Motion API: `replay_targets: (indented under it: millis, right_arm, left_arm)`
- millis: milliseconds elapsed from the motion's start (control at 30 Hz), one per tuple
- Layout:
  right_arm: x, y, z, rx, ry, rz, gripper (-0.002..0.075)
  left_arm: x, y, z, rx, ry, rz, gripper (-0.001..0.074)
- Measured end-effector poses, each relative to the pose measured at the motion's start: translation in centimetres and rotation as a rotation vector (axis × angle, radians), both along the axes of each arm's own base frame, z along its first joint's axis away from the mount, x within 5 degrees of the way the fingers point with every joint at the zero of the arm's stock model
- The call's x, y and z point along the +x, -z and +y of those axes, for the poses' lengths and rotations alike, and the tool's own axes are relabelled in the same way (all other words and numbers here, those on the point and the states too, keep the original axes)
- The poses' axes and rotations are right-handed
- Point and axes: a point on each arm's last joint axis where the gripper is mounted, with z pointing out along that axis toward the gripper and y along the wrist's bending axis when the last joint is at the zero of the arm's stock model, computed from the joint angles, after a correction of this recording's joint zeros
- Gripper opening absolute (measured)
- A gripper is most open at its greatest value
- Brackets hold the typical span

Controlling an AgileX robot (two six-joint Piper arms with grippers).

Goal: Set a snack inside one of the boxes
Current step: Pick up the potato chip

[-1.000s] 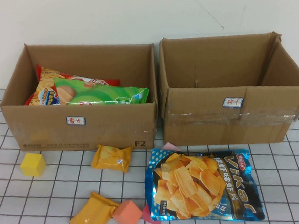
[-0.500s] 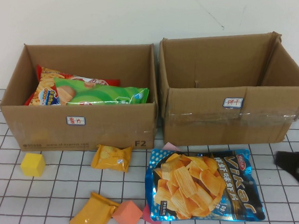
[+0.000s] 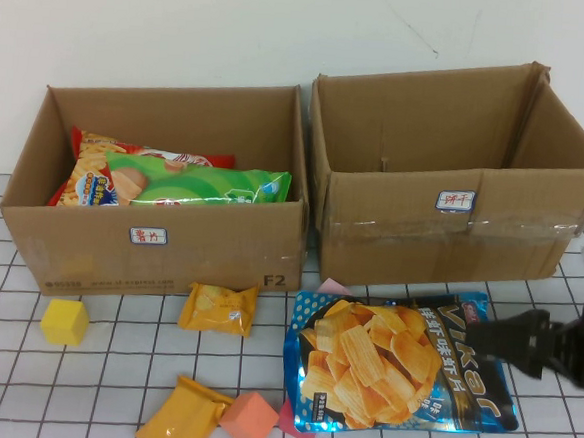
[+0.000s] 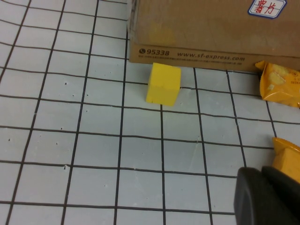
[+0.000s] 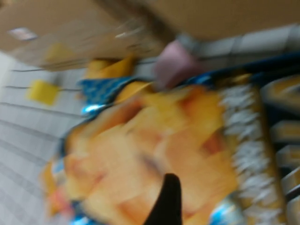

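Gridded table [image 3: 80, 385]; right gripper [image 3: 499, 344] half cropped.

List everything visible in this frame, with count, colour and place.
cardboard boxes: 2, brown, side by side at the back
bagged snacks: 2, green and red, in the left box
blue chip bag: 1, blue, in front of the right box
small packets: 2, orange, in front of the left box
yellow cube: 1, near the left box's corner
pinkish cubes: 3, one beside the lower packet, two at the chip bag's edges
right end effector: open, over the chip bag's right edge
left end effector: shut, high above the table
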Motion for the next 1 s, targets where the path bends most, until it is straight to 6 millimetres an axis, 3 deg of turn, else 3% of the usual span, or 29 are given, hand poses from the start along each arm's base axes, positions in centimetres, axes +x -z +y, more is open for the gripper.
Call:
replay_targets:
  millis: [267, 433, 700, 1000]
  right_arm:
    - [4.3, -1.7, -0.6, -0.139, -0.021, -0.194, 0.065]
    - [7.1, -1.2, -0.5, -0.157, -0.047, -0.196, 0.065]
    - [7.2, 0.8, -0.9, -0.305, -0.18, -0.144, 0.0648]
    - [7.9, 3.8, -2.2, -0.178, -0.179, -0.019, 0.0603]
  left_arm:
    - [0.0, 0.0, 0.0, 0.001, 0.001, 0.0, -0.0001]
    - [0.0, 0.0, 0.0, 0.001, 0.001, 0.0, -0.0001]
    - [0.0, 0.0, 0.0, 0.001, 0.0, -0.002, -0.0001]
    - [0.0, 0.0, 0.0, 0.001, 0.0, -0.005, -0.0001]
